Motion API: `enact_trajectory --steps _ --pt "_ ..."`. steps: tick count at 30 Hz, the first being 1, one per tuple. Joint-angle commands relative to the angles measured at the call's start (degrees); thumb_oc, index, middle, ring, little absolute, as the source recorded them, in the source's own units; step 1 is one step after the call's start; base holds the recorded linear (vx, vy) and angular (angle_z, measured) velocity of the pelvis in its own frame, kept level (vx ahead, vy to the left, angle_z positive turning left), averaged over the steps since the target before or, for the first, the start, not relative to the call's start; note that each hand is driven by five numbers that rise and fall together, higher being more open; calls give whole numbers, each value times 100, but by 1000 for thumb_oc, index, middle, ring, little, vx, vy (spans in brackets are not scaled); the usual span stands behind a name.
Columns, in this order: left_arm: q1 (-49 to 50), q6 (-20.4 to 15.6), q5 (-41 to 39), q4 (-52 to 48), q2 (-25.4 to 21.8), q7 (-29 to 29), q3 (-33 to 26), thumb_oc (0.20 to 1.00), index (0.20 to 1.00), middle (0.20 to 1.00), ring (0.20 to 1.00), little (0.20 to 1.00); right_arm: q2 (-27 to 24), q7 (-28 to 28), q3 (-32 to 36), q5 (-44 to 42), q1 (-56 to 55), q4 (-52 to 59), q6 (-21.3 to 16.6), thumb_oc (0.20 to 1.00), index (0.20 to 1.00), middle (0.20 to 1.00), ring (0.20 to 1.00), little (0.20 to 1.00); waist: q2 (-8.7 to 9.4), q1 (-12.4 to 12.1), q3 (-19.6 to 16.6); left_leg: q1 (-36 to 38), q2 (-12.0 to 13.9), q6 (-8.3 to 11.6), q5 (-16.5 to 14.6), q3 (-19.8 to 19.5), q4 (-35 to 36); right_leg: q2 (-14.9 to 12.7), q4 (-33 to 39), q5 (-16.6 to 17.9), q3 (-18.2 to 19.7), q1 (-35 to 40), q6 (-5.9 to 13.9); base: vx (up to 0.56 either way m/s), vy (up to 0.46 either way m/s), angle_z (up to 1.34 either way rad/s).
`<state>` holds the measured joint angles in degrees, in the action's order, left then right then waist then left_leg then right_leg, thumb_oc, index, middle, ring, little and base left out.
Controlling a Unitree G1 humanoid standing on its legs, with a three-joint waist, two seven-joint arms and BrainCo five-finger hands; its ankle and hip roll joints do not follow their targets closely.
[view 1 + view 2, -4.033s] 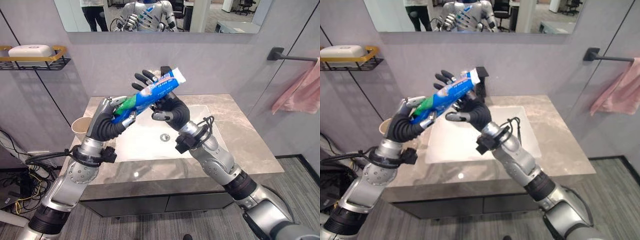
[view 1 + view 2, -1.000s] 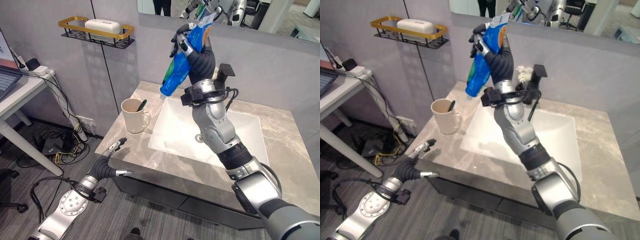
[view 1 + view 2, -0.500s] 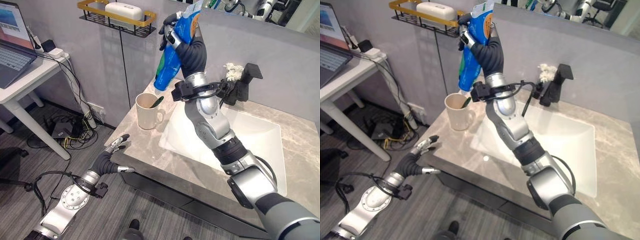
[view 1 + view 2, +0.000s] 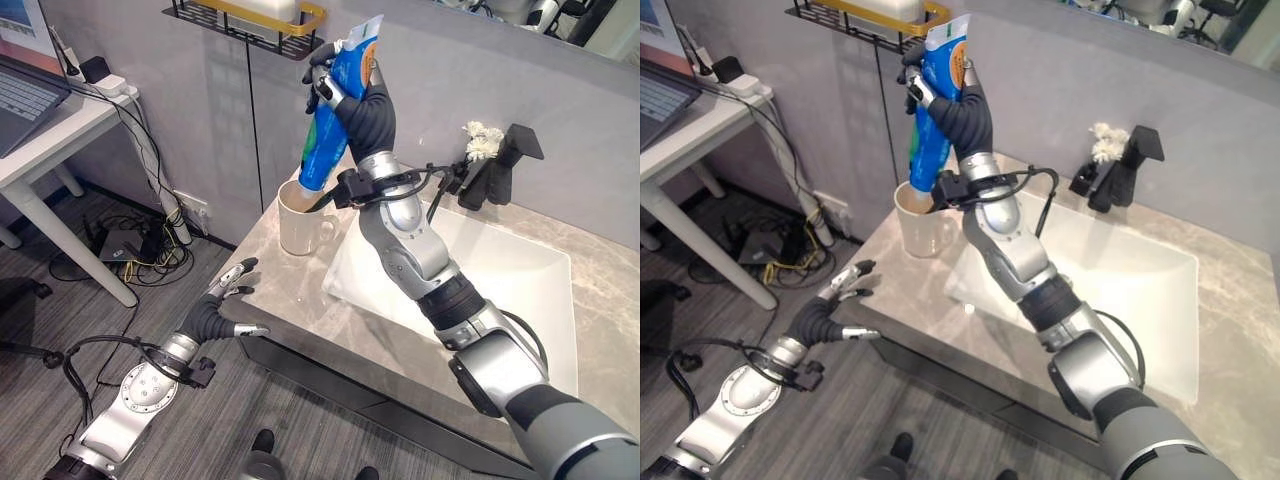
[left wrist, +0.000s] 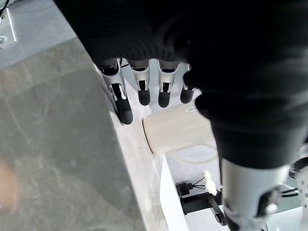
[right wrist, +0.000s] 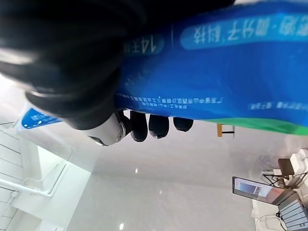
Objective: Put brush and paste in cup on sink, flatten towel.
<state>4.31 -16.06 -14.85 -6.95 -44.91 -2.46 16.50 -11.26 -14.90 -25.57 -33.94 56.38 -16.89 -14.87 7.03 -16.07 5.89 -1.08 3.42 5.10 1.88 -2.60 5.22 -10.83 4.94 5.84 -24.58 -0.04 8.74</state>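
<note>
Blue paste tube sits clenched in the right hand, apparently entering the cup.

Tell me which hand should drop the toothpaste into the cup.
The right hand: its fingers already grip the toothpaste upright, lower end at the cup. The left hand hangs open just above the counter edge.

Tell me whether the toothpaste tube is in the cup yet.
Partly: the right hand holds the toothpaste tube nearly upright, its lower end at the cup mouth, most still above.
</note>
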Motion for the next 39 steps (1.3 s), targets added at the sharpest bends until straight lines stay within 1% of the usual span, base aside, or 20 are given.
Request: enact_trajectory --steps 1,6,14,22,28,33,35,39 --pt "96 -22 190 -45 -496 -104 146 1000 1000 1000 1000 1000 -107 -55 115 93 808 56 -231 200 200 200 200 200 272 -95 -87 -289 -233 -235 62 89 -22 -513 6 247 227 246 256 0 0 0" --pt "39 -19 222 24 -448 -164 197 1000 1000 1000 1000 1000 -6 -88 99 97 820 -174 -210 200 200 200 200 200 279 -119 -93 -282 -235 -241 48 78 -22 -509 6 245 229 257 250 6 1 0" --pt "32 3 100 147 -315 -159 235 1000 1000 1000 1000 1000 -6 -30 87 71 657 -449 -158 200 200 200 200 200 272 -140 -107 -272 -238 -241 45 40 -22 -505 6 242 136 321 252 18 2 3" --pt "26 15 145 197 -233 -222 314 1000 1000 1000 1000 1000 116 -19 25 96 547 -456 -139 200 200 200 200 200 237 -190 -102 -268 -233 -253 31 33 -22 -493 6 224 136 323 245 22 -2 4" --pt "-16 13 139 230 -219 -224 361 1000 1000 1000 1000 1000 94 -46 21 251 531 -357 -140 200 200 200 200 200 240 -209 -67 -305 -230 -249 41 25 -22 -491 6 215 117 300 255 0 0 0" --pt "-58 5 186 194 -214 -243 392 1000 1000 1000 1000 1000 208 -146 52 385 425 -204 -188 200 200 200 200 200 298 -256 -3 -365 -238 -256 49 6 -22 -487 6 211 94 266 263 0 0 0" --pt "-38 25 173 177 -209 -254 389 1000 1000 1000 1000 1000 320 -152 17 413 375 -170 -207 200 200 200 200 200 362 -294 41 -379 -243 -258 41 9 -22 -473 6 220 98 245 261 2 -5 2" --pt "1 29 160 130 -220 -264 340 1000 1000 1000 1000 1000 336 -141 -7 436 350 -129 -201 200 200 200 200 200 392 -311 55 -387 -243 -258 43 8 -22 -462 6 220 99 238 257 0 0 0"
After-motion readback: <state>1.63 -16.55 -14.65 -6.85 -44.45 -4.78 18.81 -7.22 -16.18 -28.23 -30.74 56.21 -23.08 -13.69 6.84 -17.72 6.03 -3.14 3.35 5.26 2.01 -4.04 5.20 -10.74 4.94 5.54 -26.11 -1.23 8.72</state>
